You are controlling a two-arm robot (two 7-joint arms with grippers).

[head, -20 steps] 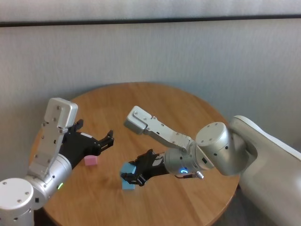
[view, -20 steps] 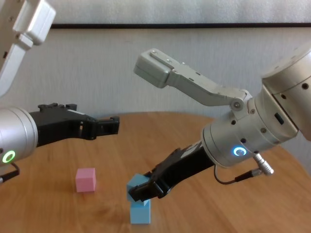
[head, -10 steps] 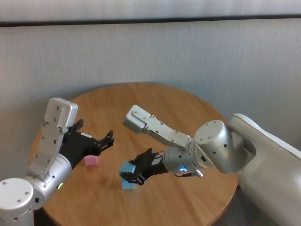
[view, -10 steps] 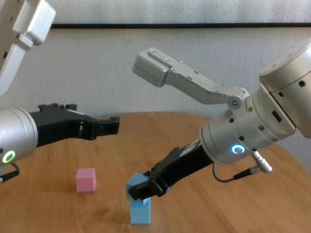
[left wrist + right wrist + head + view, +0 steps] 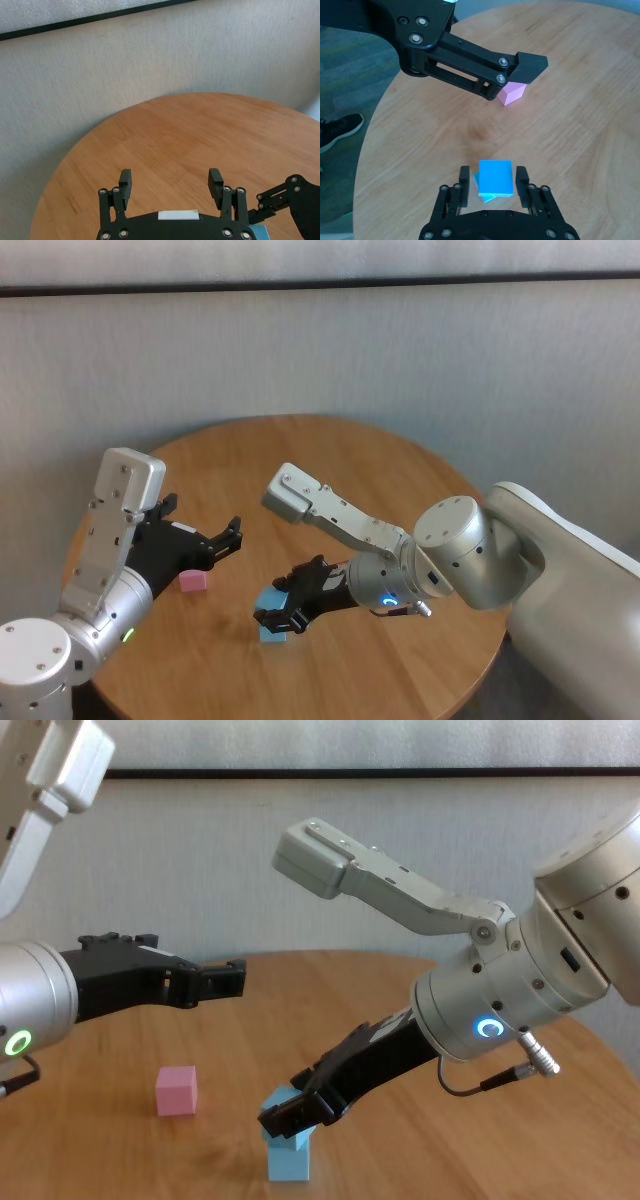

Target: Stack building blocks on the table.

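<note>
- Half a second ago the upper blue block (image 5: 284, 1103) already rested, tilted, on the lower blue block (image 5: 290, 1159), and the right gripper has now opened around it, so the first stacking step looks nearly done.
- From the right wrist view, the upper block lies between the two fingers (image 5: 522, 178), which stand close at its sides. They no longer press on it and have just let go.
- Seen from above in that same view, the upper block is turned a little against the one beneath, whose corner peeks out at one side. By my reading the stack is seated but not square, and a careless retreat could nudge it off.
- Near the left side of the bench (image 5: 340, 455), the pink block (image 5: 176, 1090) rests alone, well apart from the blue pair. It would be the next one to go on top.
- Above the pink block hovers the left gripper (image 5: 170, 181), its fingers (image 5: 215, 182) spread wide apart with nothing between them; it looks parked.
- No container, tray or bin shows in any view; all three blocks are on the bare bench or on each other.
</note>
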